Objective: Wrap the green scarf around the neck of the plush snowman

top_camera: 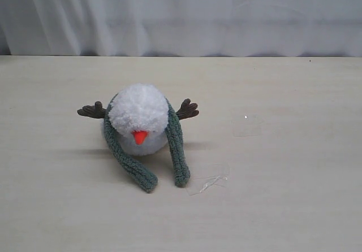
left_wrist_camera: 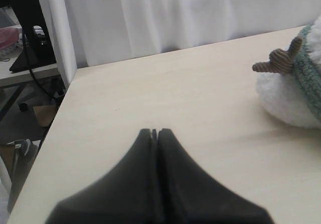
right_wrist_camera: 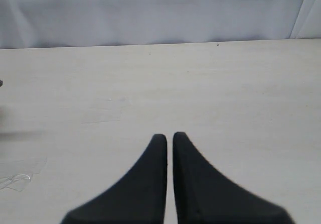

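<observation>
Your scarf (top_camera: pixel 177 150) hangs round the snowman (top_camera: pixel 138 111); left end effector (left_wrist_camera: pixel 154 131) and right end effector (right_wrist_camera: pixel 169 136) are closed, empty.

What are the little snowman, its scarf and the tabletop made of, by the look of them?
The plush snowman looks like fluffy white pile fabric, soft and matte. The green scarf seems a chunky ribbed knit, with visible ridges. The table looks like pale wood or laminate, smooth with faint grain; I cannot tell which.

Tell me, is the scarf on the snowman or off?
On. The green scarf loops behind the plush snowman, both ends trailing forward on the table, uncrossed.
</observation>
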